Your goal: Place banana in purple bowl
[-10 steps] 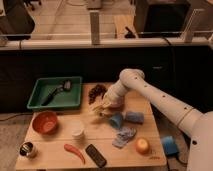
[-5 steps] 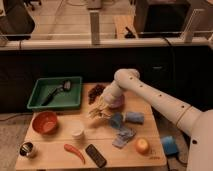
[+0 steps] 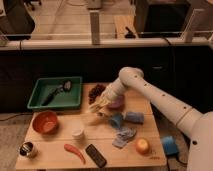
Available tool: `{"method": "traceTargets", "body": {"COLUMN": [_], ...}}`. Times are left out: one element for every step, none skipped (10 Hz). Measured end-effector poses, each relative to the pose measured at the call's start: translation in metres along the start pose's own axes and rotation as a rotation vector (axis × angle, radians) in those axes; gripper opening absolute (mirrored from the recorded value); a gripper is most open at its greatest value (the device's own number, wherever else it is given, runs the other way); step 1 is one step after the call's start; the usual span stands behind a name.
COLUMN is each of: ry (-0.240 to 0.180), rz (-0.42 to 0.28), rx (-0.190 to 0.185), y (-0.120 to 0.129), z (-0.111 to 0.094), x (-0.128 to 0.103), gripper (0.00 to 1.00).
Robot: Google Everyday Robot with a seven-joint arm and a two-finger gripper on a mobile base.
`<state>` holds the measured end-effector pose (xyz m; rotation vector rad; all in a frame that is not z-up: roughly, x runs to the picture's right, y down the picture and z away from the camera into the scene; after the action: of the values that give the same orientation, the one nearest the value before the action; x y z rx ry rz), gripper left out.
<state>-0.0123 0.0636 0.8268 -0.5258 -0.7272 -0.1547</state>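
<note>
My gripper (image 3: 99,107) is over the middle of the wooden table (image 3: 55,160), just left of the dark purple bowl (image 3: 118,104), which the wrist partly hides. The pale yellow banana (image 3: 93,112) shows at the gripper's tip. I cannot tell whether it is held or lying on the table. The white arm comes in from the right.
A dark bunch of grapes (image 3: 95,92) lies behind the gripper. A green tray (image 3: 37,95) is at back left, and an orange bowl (image 3: 45,122), white cup (image 3: 78,133), red-orange vegetable (image 3: 75,151) and black remote (image 3: 95,155) are at front left. Blue items (image 3: 133,117) and an orange fruit (image 3: 142,145) are to the right.
The gripper has shifted a little left, away from the purple bowl, and the pale yellow banana still shows at its tip. Everything else on the table has stayed put.
</note>
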Motion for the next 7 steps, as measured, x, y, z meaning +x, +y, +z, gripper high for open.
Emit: {"method": "traceTargets", "body": {"ry": [-0.004,0.004,0.027,0.059,0.084,0.121,0.147], "rz": [0.02,0.03,0.042,0.056,0.068,0.083,0.096], "rx": [0.019,0.036,0.047,0.055,0.058,0.065,0.073], "y": [-0.006,-0.01,-0.014,-0.02,-0.023,-0.026,-0.029], "z": [-0.003,-0.007,-0.008,-0.01,-0.012,-0.015,-0.018], "x": [0.011,0.019,0.028,0.037,0.044,0.055,0.064], "gripper": [0.0,0.0,0.0,0.05,0.13,0.25,0.35]}}
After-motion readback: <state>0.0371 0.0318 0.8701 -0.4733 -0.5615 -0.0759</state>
